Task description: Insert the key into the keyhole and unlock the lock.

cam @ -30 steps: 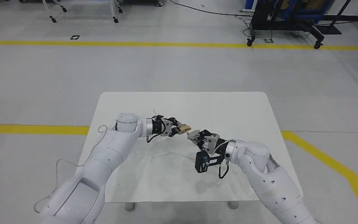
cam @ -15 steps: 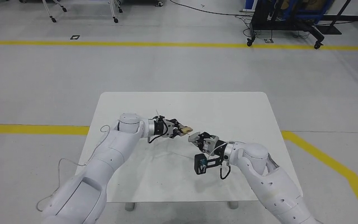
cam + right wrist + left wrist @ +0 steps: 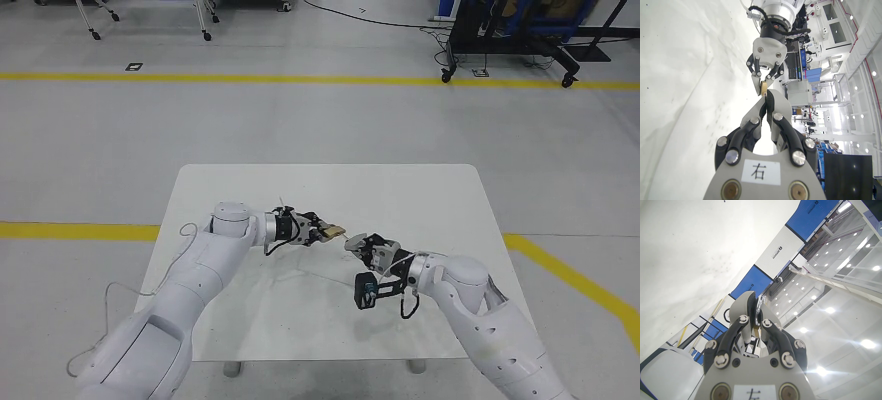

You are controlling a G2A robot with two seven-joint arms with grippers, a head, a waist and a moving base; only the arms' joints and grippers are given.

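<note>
Key point(image 3: 764, 96): pinched at the tip of the right gripper point(image 3: 767, 98), whose fingers are pressed together on it. Only a sliver of blade shows past the pads, so its exact tilt cannot be read. Just beyond, the blade tip sits at the keyhole point(image 3: 764, 93) in the end face of the brass lock point(image 3: 763, 88), touching or all but touching; how far it has entered cannot be told. The lock is held in the air above the white table point(image 3: 677, 75), clamped in the left gripper point(image 3: 763, 85). In the left wrist view its silver shackle point(image 3: 759, 306) shows between the closed fingers. Judged step: insertion, at the mouth of the keyhole, not yet seated. The next move calls for a straight push along the lock's axis with the blade in line, the lock braced against that push, then a turn of the right wrist.
</note>
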